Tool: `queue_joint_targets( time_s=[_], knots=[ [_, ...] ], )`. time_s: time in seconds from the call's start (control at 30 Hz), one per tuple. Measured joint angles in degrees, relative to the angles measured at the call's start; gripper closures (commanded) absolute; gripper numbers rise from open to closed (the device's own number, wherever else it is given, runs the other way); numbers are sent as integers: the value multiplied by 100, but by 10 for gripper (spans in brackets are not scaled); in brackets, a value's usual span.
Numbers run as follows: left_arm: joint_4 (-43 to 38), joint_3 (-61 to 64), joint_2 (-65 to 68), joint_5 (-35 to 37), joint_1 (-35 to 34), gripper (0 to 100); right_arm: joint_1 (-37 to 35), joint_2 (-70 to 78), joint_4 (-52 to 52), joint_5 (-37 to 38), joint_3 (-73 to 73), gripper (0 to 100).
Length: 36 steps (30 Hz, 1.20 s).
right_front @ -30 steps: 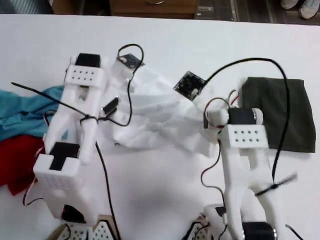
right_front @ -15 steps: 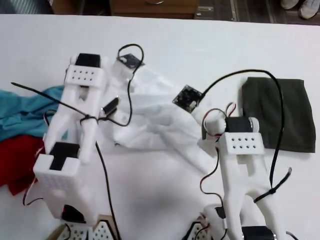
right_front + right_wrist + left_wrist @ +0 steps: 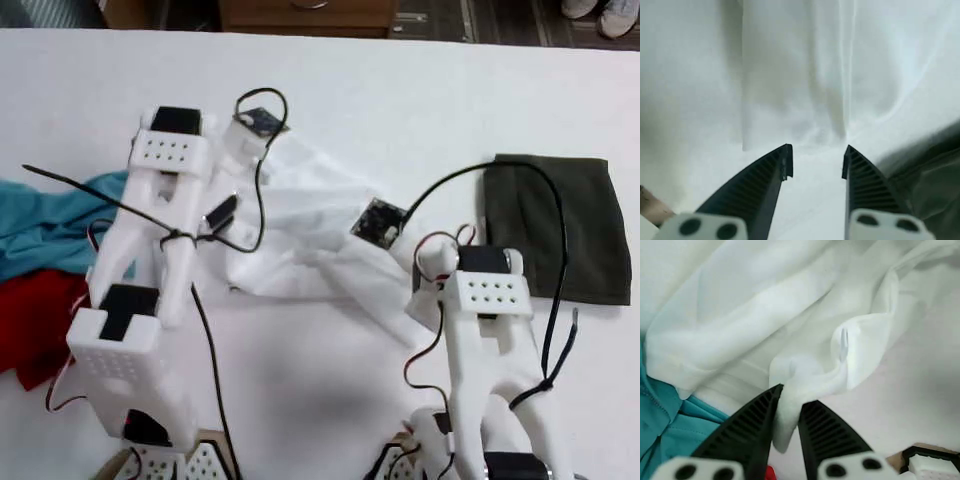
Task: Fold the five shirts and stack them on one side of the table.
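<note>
A crumpled white shirt (image 3: 310,225) lies mid-table between the two arms. My left gripper (image 3: 789,396) is shut on a fold at the white shirt's (image 3: 790,310) edge, next to the teal shirt (image 3: 660,425). My right gripper (image 3: 816,160) hangs open just above the white shirt (image 3: 800,75), nothing between its fingers, with the dark green shirt (image 3: 935,185) at the side. In the high view the left arm (image 3: 170,150) stands over the shirt's left part and the right arm (image 3: 485,290) over its front right corner.
A folded dark green shirt (image 3: 555,225) lies flat at the right of the table. A teal shirt (image 3: 45,225) and a red shirt (image 3: 30,320) lie bunched at the left edge. Black cables loop over both arms. Bare white table (image 3: 320,400) shows in front.
The right arm has drawn back toward the table's front and slightly left, away from the green shirt. The white shirt's right side now lies further toward the front. The left arm has kept still.
</note>
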Motion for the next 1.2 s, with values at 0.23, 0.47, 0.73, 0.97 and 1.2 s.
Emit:
queue_joint_targets(
  time_s=[0.23,0.47,0.73,0.97,1.2],
  knots=[
    [0,0,0,0,0,979,97,0,-273,9,9,823],
    [0,-18,0,0,18,979,308,290,-923,9,246,823],
    [0,-18,0,0,44,979,378,1108,-1266,9,255,823],
    [0,-18,0,0,44,979,378,1152,-1301,9,255,938],
    [0,-149,0,0,44,979,387,1152,-1415,9,255,978]
  ],
)
